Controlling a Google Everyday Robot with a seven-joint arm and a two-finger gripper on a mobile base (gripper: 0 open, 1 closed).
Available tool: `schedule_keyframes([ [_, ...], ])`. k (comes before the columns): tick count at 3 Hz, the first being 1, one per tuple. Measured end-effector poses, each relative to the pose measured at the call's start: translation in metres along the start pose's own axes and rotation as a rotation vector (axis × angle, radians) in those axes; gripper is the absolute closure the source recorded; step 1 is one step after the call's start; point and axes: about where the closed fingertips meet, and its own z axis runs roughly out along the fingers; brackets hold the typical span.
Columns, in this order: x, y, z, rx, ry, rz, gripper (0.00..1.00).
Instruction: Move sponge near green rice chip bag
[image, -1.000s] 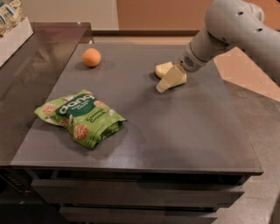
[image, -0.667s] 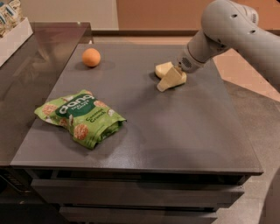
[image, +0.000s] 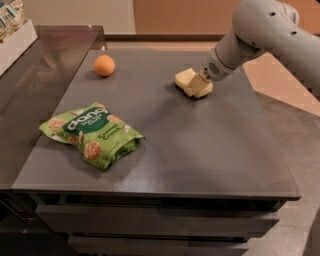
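Note:
The pale yellow sponge (image: 184, 78) lies on the dark table (image: 200, 150), at the far right of its top. My gripper (image: 201, 88) reaches in from the upper right and sits right at the sponge's near-right side, touching or overlapping it. The green rice chip bag (image: 92, 134) lies flat at the front left of the table, well apart from the sponge and the gripper.
A round orange fruit (image: 104, 65) sits at the far left of the table. A raised counter (image: 35, 85) adjoins the left edge, with a white bin of snacks (image: 12, 30) at its far corner. The table's front edge has drawers below.
The arm and gripper have shifted slightly to the left, and the sponge sits a little farther left with them. The bag and the fruit have not moved.

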Motion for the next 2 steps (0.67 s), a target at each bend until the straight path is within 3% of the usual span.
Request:
schedule_keyframes([
  [1,-0.014,0.016,-0.015,-0.03,-0.035,-0.062,0.87],
  [2,-0.031,0.05,-0.032,-0.1,-0.061,-0.183,1.0],
])
